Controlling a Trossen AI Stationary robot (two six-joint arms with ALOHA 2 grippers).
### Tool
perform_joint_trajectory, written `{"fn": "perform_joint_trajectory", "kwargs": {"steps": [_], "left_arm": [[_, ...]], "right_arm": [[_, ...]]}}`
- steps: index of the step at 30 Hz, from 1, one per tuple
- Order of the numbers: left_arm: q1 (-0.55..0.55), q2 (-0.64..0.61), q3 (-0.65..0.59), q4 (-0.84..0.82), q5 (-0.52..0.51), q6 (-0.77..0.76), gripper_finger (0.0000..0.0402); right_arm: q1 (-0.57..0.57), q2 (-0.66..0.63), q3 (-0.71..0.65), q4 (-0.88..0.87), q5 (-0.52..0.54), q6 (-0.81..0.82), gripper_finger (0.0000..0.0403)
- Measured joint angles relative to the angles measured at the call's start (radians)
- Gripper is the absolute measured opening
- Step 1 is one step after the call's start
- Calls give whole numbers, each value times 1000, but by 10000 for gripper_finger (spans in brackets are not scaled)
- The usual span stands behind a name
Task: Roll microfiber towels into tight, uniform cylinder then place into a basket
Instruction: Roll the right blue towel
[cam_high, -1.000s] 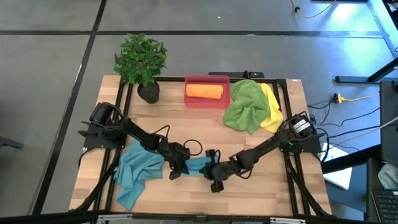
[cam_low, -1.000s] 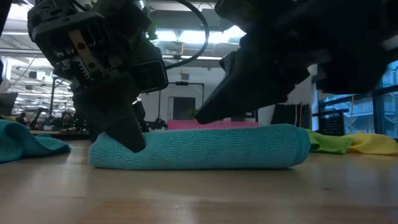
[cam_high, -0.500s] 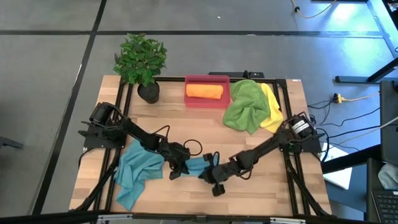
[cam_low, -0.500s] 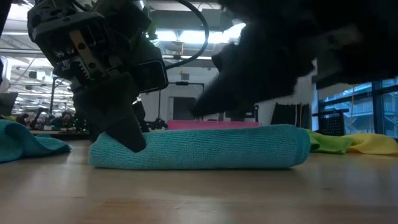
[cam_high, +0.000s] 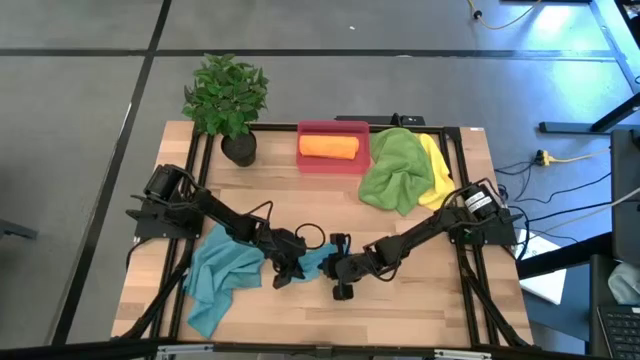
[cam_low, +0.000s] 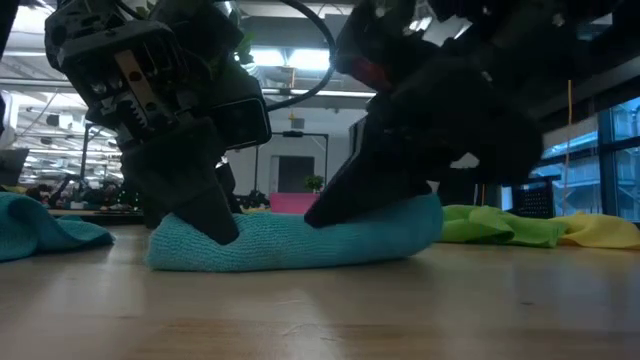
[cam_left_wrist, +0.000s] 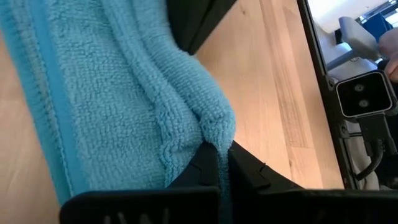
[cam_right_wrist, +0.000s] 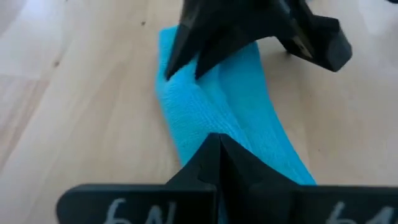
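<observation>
While both my grippers pinch the rolled teal towel (cam_high: 315, 266) near the middle of the worktop's front half, I judge the job is to keep the roll from loosening. My left gripper (cam_high: 287, 272) is clamped shut on the roll's left end, with a fold of cloth caught between its fingers in the left wrist view. My right gripper (cam_high: 338, 270) is closed on the right end, just beside the left one, and the roll bunches short between them. To do this well I should keep my right grip tight while my left gripper opens and grips the towel afresh, and only later carry the roll toward the red-pink basket (cam_high: 334, 127) at the back edge, where an orange roll (cam_high: 328, 146) already lies.

Left of the roll, a loose teal towel (cam_high: 218, 280) sprawls toward the front left corner. A potted plant (cam_high: 228, 103) stands at the back left corner. Green (cam_high: 392, 170) and yellow (cam_high: 436, 176) towels are heaped by the right edge. The worktop (cam_high: 400, 310) is pale wood planking; beyond it is grey floor, and the low view shows a lit workshop.
</observation>
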Motion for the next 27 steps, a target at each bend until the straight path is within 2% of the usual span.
{"fn": "perform_joint_trajectory", "kwargs": {"steps": [4,11,18,27], "left_arm": [[0,0,0,0,-9,5,14],[0,-1,0,0,-23,30,62],[2,-66,-2,-14,-31,68,105],[2,-226,-1,-144,-182,157,123]], "right_arm": [[-25,0,0,-8,-22,6,6],[-56,6,2,-31,-66,42,6],[-79,57,6,-14,-97,76,6],[-81,77,6,7,-107,84,6]]}}
